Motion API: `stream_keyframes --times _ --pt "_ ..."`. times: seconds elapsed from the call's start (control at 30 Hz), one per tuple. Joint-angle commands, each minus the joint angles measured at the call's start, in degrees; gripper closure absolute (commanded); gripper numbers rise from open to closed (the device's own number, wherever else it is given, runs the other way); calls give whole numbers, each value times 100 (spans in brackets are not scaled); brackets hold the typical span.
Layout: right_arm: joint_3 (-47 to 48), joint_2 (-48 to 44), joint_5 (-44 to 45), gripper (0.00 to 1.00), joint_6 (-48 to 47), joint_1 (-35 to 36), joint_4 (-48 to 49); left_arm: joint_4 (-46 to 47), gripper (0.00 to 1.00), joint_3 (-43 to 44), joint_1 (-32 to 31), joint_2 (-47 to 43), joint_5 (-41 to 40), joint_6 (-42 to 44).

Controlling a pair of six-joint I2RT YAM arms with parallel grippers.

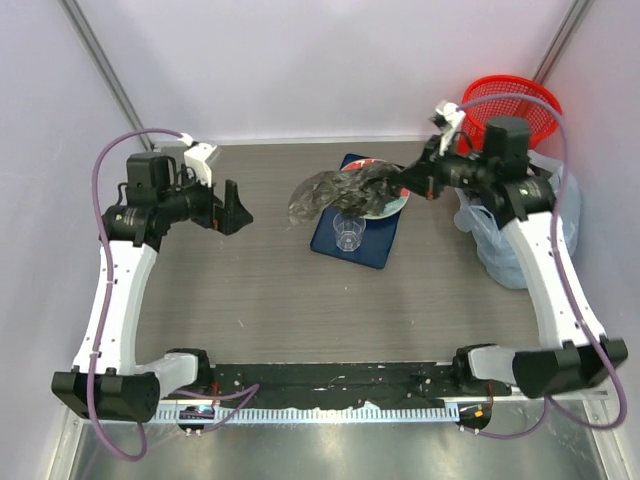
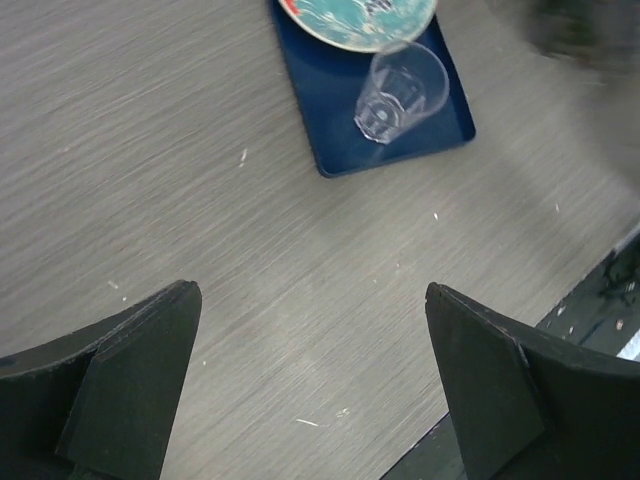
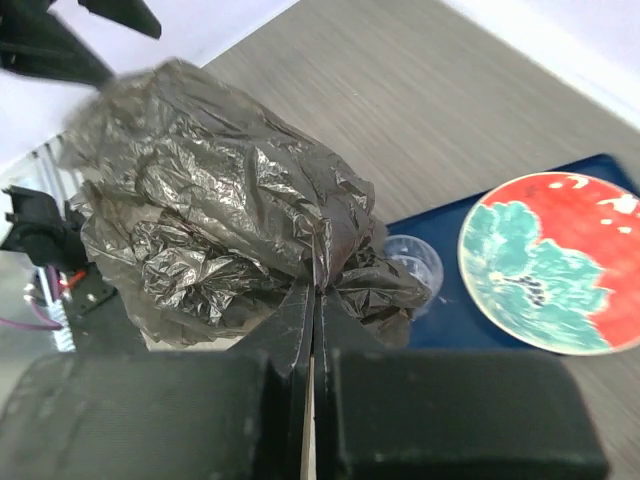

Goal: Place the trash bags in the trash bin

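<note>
The right jaws were shut tight on a pinched fold of the trash bag, which spread crumpled and dark grey-brown to the left of them, just above the centre of the top view. It hung over the upper end of a blue tray and partly hid a red and teal plate there; whether it touched either I could not tell. A clear cup stood on the tray just below the bag. The trash bin sat in the upper right corner, well apart from the bag, with a pale blue bag below it at the right edge. At the left of the frame the left jaws stood wide open, holding nothing, over bare desk
</note>
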Motion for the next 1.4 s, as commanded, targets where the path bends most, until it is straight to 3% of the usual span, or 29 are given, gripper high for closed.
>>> stream_keyframes --times 0.0,0.17,0.33,0.57,0.67,0.77,0.83,1.0,1.17,1.37 --pt "239 602 33 99 942 397 677 450 0 -351 -217 -393 861 1171" --pt "635 1226 -12 99 856 925 325 1356 0 -1273 -955 -1044 713 1788" --pt "881 1622 94 99 708 1338 255 2375 0 -1662 -1509 -1256 152 1912" --pt "978 1886 164 99 162 1883 -114 3658 0 -2084 -1606 -1089 -622 2043" --pt "1039 2062 59 99 214 1901 -194 3791 8 -2040 -1615 -974 -877 2219" --pt "1022 2185 -108 99 319 1901 -211 3809 17 -2022 -1624 -1062 -1018 2237" --pt "943 2194 -178 99 442 1901 -211 3827 18 -2101 -1572 -1228 -940 2255" --pt "645 2106 -276 99 540 1901 -185 3143 9 -1874 -1054 -1466 -229 2193" --pt "626 2123 -354 99 312 1892 -351 2168 5 -1504 -789 -1265 54 2790" --pt "819 2229 -547 99 188 1918 -544 1910 0 -1407 -789 -843 414 3617"
